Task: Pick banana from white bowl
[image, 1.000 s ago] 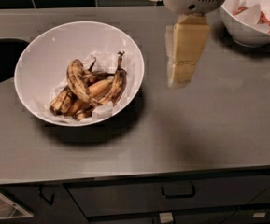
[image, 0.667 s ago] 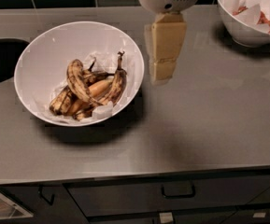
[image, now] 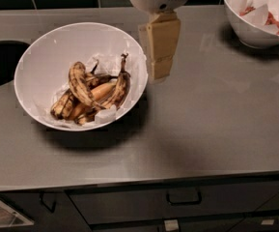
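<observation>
The gripper [image: 159, 73] hangs from the pale arm housing above the steel counter [image: 216, 115], just outside the rim of the white bowl [image: 38, 50] and holding nothing; whether it is open or closed I cannot tell. The banana [image: 80, 85] lies to the gripper's left as the camera sees it and lower down, in the bottom of the bowl on the crumpled paper lining [image: 105, 62]. It arches over its neighbours, with the smoother orange-yellow banana [image: 103, 92] touching it on the gripper's side, and the brown banana with the upright stem [image: 121, 84] nearer the gripper again. Judging by the heavy brown streaking, the fruit is overripe, so likely light, soft and easily bruised or split, with a skin that may slide under pressure. The raised crown of the arch looks like the best hold, since it stands clear of the others. A gentle pinch across its width there seems wise; the blackened tips look too weak to bear a grip. A second bowl with reddish pieces [image: 249, 29] sits well off to the gripper's other side.
</observation>
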Motion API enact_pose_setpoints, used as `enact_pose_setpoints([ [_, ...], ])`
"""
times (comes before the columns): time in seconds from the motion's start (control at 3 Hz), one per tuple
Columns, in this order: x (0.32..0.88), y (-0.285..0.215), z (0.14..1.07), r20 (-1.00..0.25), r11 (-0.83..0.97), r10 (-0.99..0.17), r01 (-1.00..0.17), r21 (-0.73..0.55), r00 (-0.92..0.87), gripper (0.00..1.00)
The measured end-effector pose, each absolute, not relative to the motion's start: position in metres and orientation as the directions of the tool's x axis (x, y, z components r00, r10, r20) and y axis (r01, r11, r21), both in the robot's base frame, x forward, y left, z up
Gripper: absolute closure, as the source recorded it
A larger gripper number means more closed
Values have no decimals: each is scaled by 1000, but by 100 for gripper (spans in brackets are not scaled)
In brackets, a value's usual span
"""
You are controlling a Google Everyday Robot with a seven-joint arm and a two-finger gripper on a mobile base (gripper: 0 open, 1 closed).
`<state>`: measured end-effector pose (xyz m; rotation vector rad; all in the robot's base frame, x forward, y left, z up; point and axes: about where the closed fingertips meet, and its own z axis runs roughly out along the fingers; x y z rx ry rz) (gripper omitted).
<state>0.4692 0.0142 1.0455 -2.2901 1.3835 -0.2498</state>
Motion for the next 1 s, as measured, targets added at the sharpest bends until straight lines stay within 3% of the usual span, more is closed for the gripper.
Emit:
enact_pose_setpoints([
  [0.67, 465, 28, 1060, -53, -423, -855, -752, -505, 516, 0],
  [1.0, 470, 53, 1054, 1, -537, -790, -691, -484, 613, 0],
])
